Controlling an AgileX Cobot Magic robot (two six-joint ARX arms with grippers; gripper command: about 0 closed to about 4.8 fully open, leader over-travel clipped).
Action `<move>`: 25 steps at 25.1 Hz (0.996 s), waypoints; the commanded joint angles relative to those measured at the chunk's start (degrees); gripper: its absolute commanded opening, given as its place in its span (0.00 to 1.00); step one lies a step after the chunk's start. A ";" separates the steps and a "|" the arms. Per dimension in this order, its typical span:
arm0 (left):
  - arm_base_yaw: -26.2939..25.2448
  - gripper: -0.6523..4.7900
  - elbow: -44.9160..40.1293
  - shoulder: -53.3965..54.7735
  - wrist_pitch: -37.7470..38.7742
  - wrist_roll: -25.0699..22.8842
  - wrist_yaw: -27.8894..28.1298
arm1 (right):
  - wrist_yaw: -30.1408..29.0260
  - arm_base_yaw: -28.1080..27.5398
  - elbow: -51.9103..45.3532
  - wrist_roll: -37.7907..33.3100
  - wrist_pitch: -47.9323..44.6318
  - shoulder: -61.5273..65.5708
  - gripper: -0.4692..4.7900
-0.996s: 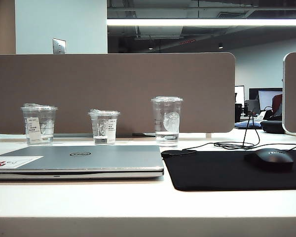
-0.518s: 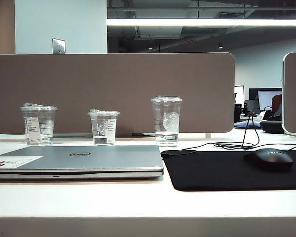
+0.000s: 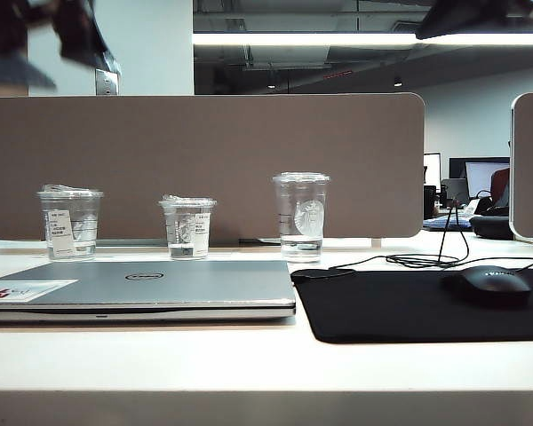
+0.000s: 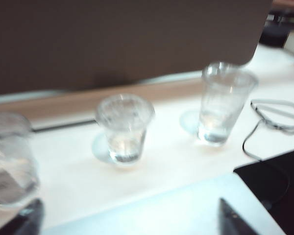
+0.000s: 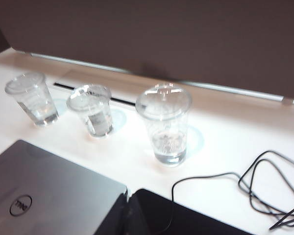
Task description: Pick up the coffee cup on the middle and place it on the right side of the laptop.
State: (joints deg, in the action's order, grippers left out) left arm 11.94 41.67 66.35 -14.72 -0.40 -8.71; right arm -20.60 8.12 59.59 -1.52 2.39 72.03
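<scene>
The coffee cup [image 3: 187, 228] [image 4: 124, 128] [image 5: 95, 110], short and clear with a crinkled lid and a white label, stands in the middle of a row of three behind the closed silver laptop [image 3: 142, 288] [image 5: 49, 196]. My left gripper [image 3: 71, 40] [image 4: 130, 223] is a blur high above the left cup. It is open, its fingertips [image 4: 24, 220] wide apart over the laptop's back edge, with nothing between them. High at the upper right, my right gripper [image 3: 480, 13] [image 5: 131, 215] looks shut and empty, over the gap between laptop and mouse pad.
A similar short cup [image 3: 70, 224] stands at the left of the row and a taller logo cup [image 3: 300, 216] at the right. To the right of the laptop lies a black mouse pad [image 3: 409, 311] with a mouse [image 3: 493, 286] and its looped cable [image 3: 426, 260]. A brown partition [image 3: 204, 160] runs behind the cups.
Both arms have come into the exterior view along its top edge, where none showed before. Cups, laptop and mouse have not moved.
</scene>
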 commanded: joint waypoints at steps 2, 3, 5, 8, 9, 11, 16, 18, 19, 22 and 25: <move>0.20 1.00 0.48 10.86 -12.79 -0.26 0.15 | -0.57 0.22 2.51 0.31 -3.08 4.17 0.08; 0.20 1.00 1.03 13.09 -14.03 -0.46 0.11 | -0.57 0.28 2.75 0.31 -3.72 4.81 0.08; 0.20 1.00 3.08 17.75 -14.71 -0.50 0.13 | -0.57 0.28 3.28 0.31 -4.85 6.10 0.08; 0.22 1.00 7.04 23.85 -14.62 -0.46 0.57 | -0.55 0.31 3.58 0.31 -6.60 7.37 0.08; 0.22 1.00 9.90 27.50 -14.78 -0.48 0.94 | -0.52 0.28 3.61 0.31 -7.87 8.24 0.08; 0.22 1.00 13.03 31.41 -15.32 -0.48 1.29 | -0.52 0.28 3.61 0.31 -8.63 8.98 0.08; 0.22 1.00 22.34 41.68 -15.61 -0.48 2.10 | -0.55 0.28 3.67 0.31 -10.23 11.06 0.08; 0.22 1.00 24.74 44.24 -15.63 -0.48 2.05 | -0.52 0.28 3.69 0.31 -10.84 11.50 0.08; 0.22 1.00 26.16 45.88 -15.61 -0.48 2.08 | -0.48 0.28 3.69 0.31 -11.06 11.67 0.08; 0.22 1.00 29.83 49.99 -15.54 -0.46 2.03 | -0.04 0.28 3.72 0.52 -11.69 11.91 0.08; 0.22 1.00 33.77 54.12 -15.39 -0.46 1.86 | 0.13 0.28 3.82 1.86 -11.72 12.07 0.08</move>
State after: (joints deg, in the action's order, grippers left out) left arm 12.08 74.19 119.77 -29.56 -0.58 -6.83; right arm -20.62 8.36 62.87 -0.47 -8.08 84.29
